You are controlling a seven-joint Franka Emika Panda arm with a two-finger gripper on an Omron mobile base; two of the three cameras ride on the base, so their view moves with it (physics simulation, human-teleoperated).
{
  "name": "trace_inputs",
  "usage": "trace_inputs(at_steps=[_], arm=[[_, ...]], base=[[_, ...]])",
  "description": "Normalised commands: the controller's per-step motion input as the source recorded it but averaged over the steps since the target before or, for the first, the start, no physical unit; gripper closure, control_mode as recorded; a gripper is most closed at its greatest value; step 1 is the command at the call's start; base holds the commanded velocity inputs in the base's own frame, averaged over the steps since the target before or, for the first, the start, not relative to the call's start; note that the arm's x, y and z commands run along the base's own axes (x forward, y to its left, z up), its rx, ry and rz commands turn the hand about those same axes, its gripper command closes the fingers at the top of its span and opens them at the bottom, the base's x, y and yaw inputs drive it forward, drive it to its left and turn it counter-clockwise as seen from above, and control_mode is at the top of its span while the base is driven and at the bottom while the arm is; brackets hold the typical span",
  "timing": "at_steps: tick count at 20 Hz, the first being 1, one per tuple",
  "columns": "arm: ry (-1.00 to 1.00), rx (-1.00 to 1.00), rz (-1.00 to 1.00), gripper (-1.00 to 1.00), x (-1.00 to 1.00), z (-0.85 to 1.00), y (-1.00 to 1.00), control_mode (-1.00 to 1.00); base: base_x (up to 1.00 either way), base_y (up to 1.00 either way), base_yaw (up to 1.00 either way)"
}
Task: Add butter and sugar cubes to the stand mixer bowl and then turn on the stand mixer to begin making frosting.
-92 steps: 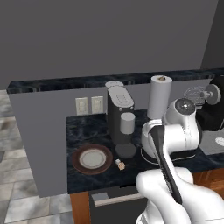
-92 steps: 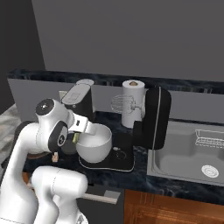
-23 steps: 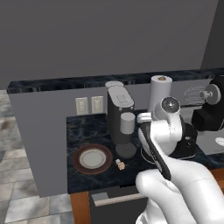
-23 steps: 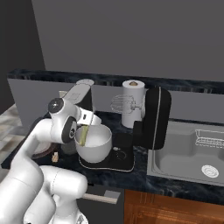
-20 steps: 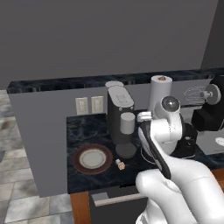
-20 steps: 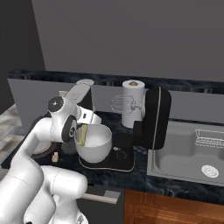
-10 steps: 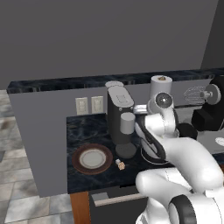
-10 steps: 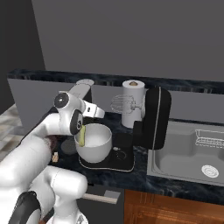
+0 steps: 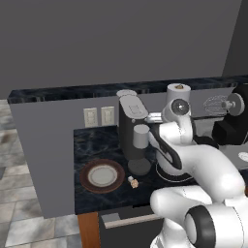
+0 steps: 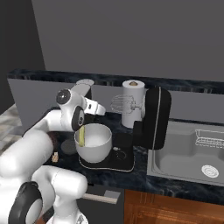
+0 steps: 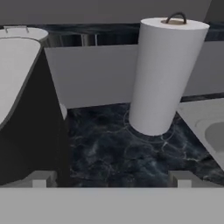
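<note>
The off-white stand mixer bowl (image 10: 94, 142) sits on the flat base of the black stand mixer (image 10: 155, 116), under its wire whisk (image 10: 124, 104). The pale yellow butter (image 10: 82, 136) stands on end inside the bowl, at its left side. My gripper (image 10: 101, 109) hovers above the bowl's rim and is open and empty; in the hand view the gripper (image 11: 111, 178) has nothing between its spread tips. The sugar cubes (image 9: 133, 182) lie on the dark counter next to the plate (image 9: 102, 176). My arm hides most of the bowl in the left base view.
A dark coffee machine (image 9: 131, 126) with a small grey cup (image 9: 140, 137) stands left of the mixer. A paper towel roll (image 11: 166, 70) stands at the back wall. A steel sink (image 10: 192, 148) lies to the right.
The hand has let go of the butter, risen from the bowl and swung to point slantwise down towards the back of the counter. The butter has moved from the bowl's left rim into the bowl.
</note>
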Motion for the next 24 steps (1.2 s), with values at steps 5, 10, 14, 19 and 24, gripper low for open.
trace_inputs(at_steps=[5,10,14,19,24], arm=[[0.1,0.04,0.0,-1.0,-0.5,0.0,0.17,-1.0],[0.15,0.07,0.0,-1.0,-0.68,0.0,0.33,-1.0],[0.11,0.01,-0.01,-1.0,-0.32,0.0,0.11,-1.0],[0.08,0.0,-0.07,-1.0,0.08,-0.07,-0.12,-1.0],[0.15,0.05,-0.05,-1.0,0.09,-0.28,-0.23,-1.0]], base=[[0.0,0.0,0.0],[0.0,0.0,0.0],[0.0,0.0,0.0],[0.0,0.0,0.0],[0.0,0.0,0.0]])
